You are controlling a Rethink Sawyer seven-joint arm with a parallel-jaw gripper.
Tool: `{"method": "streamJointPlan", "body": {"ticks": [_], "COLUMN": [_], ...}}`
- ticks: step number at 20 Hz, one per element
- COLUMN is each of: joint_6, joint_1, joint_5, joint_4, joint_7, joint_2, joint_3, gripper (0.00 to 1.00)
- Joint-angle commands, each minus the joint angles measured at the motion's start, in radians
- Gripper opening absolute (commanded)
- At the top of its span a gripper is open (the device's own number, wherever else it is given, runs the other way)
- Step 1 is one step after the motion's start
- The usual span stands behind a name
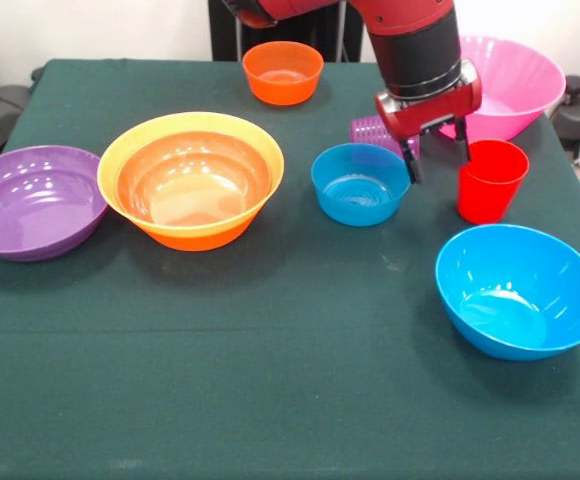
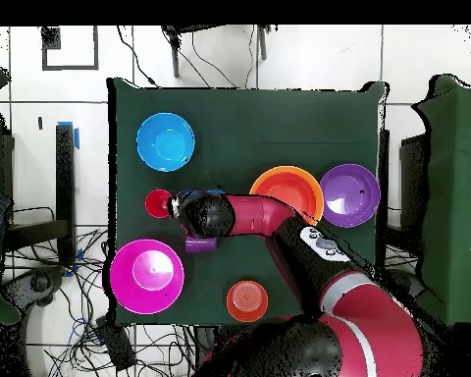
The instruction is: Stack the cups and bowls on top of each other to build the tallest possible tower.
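while the red and black gripper (image 1: 437, 158) hovers between small blue plastic bowl (image 1: 360, 184) and red tapered plastic cup (image 1: 491, 180), fingers (image 1: 412, 162) spread, pinching nothing, dark green surface (image 1: 270, 350) below

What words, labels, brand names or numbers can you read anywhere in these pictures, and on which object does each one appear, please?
None: no readable text shows in either view.
The bowls, the red cup and the purple cup are plain, with no print.
The table's green cloth carries no marks.
The arm's gripper shows no legible label.

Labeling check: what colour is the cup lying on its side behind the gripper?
Translucent purple, ribbed; clearest in the front view.
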Motion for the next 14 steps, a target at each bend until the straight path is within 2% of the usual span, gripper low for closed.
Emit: {"method": "streamJointPlan", "body": {"ticks": [1, 8, 11, 14], "joint_6": [-0.067, -0.075, -0.061, -0.060], "joint_1": [0.011, 0.003, 0.007, -0.016], "joint_5": [-0.059, -0.041, -0.027, -0.032], "joint_4": [-0.068, -0.056, -0.041, -0.004], "joint_7": [0.044, 0.062, 0.083, 0.079], "joint_2": [0.149, 0.155, 0.132, 0.111], "joint_3": [0.010, 0.035, 0.024, 0.040], "gripper": [1.00, 1.00, 1.00, 1.00]}}
